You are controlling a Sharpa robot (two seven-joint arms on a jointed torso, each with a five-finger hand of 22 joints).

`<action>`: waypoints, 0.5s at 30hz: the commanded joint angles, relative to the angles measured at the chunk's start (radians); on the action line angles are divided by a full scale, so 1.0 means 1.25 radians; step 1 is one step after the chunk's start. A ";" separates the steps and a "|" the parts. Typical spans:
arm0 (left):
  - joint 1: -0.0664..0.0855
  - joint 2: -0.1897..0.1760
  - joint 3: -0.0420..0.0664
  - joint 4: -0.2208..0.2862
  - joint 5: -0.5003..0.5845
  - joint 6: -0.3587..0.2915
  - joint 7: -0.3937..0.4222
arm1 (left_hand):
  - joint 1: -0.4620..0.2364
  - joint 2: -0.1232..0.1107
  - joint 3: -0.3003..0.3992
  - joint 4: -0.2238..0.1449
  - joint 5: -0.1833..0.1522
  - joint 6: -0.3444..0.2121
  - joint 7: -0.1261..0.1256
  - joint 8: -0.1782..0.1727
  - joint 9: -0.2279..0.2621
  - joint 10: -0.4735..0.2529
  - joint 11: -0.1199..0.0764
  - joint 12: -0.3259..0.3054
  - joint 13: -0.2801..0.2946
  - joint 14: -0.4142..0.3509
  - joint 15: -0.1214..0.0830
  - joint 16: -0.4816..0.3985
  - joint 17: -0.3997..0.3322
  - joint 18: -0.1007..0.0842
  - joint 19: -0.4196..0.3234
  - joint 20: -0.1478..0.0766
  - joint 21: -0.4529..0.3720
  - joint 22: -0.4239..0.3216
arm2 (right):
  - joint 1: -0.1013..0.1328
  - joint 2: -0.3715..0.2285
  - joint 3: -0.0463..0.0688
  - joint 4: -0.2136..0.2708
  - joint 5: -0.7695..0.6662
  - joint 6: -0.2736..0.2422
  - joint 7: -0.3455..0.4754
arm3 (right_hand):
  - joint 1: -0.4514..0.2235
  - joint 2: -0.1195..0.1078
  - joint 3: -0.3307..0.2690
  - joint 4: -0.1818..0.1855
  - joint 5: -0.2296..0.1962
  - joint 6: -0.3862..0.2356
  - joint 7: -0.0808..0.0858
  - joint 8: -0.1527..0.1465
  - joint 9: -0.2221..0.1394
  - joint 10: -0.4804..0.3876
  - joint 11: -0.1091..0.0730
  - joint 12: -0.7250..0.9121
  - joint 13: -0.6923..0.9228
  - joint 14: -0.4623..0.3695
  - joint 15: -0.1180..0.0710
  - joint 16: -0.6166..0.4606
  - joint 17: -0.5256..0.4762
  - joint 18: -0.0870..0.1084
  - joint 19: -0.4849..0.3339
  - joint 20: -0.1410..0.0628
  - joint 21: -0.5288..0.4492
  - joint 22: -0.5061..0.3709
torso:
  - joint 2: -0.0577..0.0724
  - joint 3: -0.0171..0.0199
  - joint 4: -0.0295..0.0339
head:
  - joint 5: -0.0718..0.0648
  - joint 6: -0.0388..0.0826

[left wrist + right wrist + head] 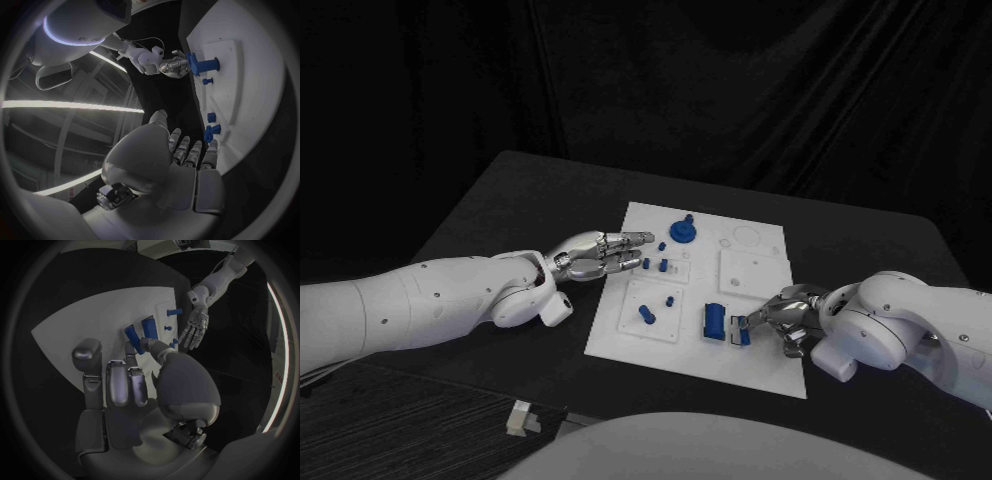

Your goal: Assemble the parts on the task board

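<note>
Black curtains hang behind the black table (516, 200). At centre frame the white task board (747, 360) carries small blue parts (714, 323). The left hand (599, 254) hovers flat and spread at the board's left edge; the right hand (783, 322) touches a blue block (741, 332) at lower right. From the left wrist, fingers (190, 152) lie straight beside a blue peg (210, 133). From the right wrist, fingertips (145, 346) meet the block (132, 333); whether they grip it I cannot tell.

Matt white task board (759, 362), blue plastic parts (714, 323), black table (531, 205).

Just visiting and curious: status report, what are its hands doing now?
Left hand open, hovering at task board edge. Right hand pinching a blue part on the board. Nothing blocking.
</note>
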 commanded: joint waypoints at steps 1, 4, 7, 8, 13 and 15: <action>-0.001 0.002 0.001 0.001 0.006 0.007 0.128 | 0.014 -0.006 0.004 -0.008 0.016 0.002 0.005 0.002 -0.002 -0.002 0.006 0.011 0.000 -0.001 0.009 0.011 0.002 -0.002 0.001 0.005 -0.002 0.002 | 0.001 0.002 0.000 -0.001 -0.003 0.008 -0.016 | -0.018 0.014 0.047 -0.001 0.006 0.030 -0.010 0.065 0.069 0.088 -0.008 0.014 0.202 0.055 -0.008 0.017 0.030 -0.011 0.009 -0.003 0.014 0.108 | 0.000 -0.0002 0.0000 | 0.001 0.000; -0.001 0.002 0.001 0.000 0.006 0.008 0.127 | 0.014 -0.006 0.004 -0.007 0.016 0.001 0.005 0.002 -0.002 -0.002 0.006 0.011 0.000 -0.001 0.009 0.012 0.003 -0.002 0.001 0.005 -0.002 0.003 | 0.001 0.005 0.000 -0.003 -0.008 0.006 -0.017 | -0.021 0.016 0.042 0.001 0.007 0.029 -0.010 0.066 0.071 0.088 -0.008 0.014 0.202 0.055 -0.008 0.017 0.030 -0.011 0.009 -0.003 0.013 0.107 | 0.000 -0.0003 0.0005 | 0.000 0.000; -0.001 0.003 0.001 0.000 0.006 0.009 0.126 | 0.015 -0.006 0.004 -0.007 0.016 0.001 0.005 0.002 -0.002 -0.003 0.006 0.011 0.000 -0.001 0.009 0.012 0.003 -0.002 0.001 0.005 -0.002 0.003 | 0.001 0.007 0.000 -0.004 -0.011 0.006 -0.017 | -0.022 0.017 0.039 0.002 0.007 0.029 -0.010 0.067 0.072 0.087 -0.008 0.013 0.201 0.055 -0.008 0.016 0.028 -0.010 0.007 -0.003 0.008 0.106 | 0.000 -0.0001 0.0004 | -0.001 0.000; -0.001 0.003 0.001 0.000 0.006 0.010 0.126 | 0.015 -0.006 0.004 -0.007 0.016 0.001 0.005 0.002 -0.002 -0.003 0.006 0.011 0.000 -0.001 0.009 0.012 0.003 -0.002 0.001 0.005 -0.002 0.003 | 0.001 0.008 0.000 -0.004 -0.012 0.006 -0.017 | -0.022 0.017 0.039 0.002 0.007 0.029 -0.010 0.067 0.072 0.087 -0.008 0.013 0.201 0.055 -0.008 0.016 0.028 -0.010 0.007 -0.003 0.008 0.106 | 0.000 -0.0002 0.0005 | -0.001 0.000; -0.001 0.004 0.001 -0.001 0.006 0.012 0.124 | 0.015 -0.006 0.005 -0.007 0.016 0.001 0.006 0.002 -0.002 -0.003 0.006 0.011 0.000 0.000 0.010 0.013 0.003 -0.003 0.001 0.005 -0.002 0.003 | 0.001 0.012 0.000 -0.007 -0.016 0.005 -0.017 | -0.024 0.019 0.033 0.005 0.003 0.026 -0.010 0.068 0.073 0.087 -0.008 0.013 0.201 0.054 -0.008 0.016 0.028 -0.009 0.006 -0.003 0.007 0.105 | 0.000 -0.0002 0.0003 | -0.001 0.000; -0.001 0.005 0.001 -0.001 0.006 0.013 0.123 | 0.015 -0.006 0.005 -0.007 0.016 0.001 0.006 0.002 -0.002 -0.003 0.006 0.011 0.000 0.000 0.010 0.013 0.003 -0.003 0.001 0.005 -0.002 0.003 | 0.000 0.013 0.000 -0.008 -0.022 0.005 -0.018 | -0.025 0.020 0.031 0.006 0.002 0.026 -0.010 0.068 0.074 0.087 -0.008 0.013 0.201 0.054 -0.008 0.016 0.028 -0.009 0.005 -0.003 0.007 0.105 | 0.000 -0.0002 0.0001 | 0.000 0.000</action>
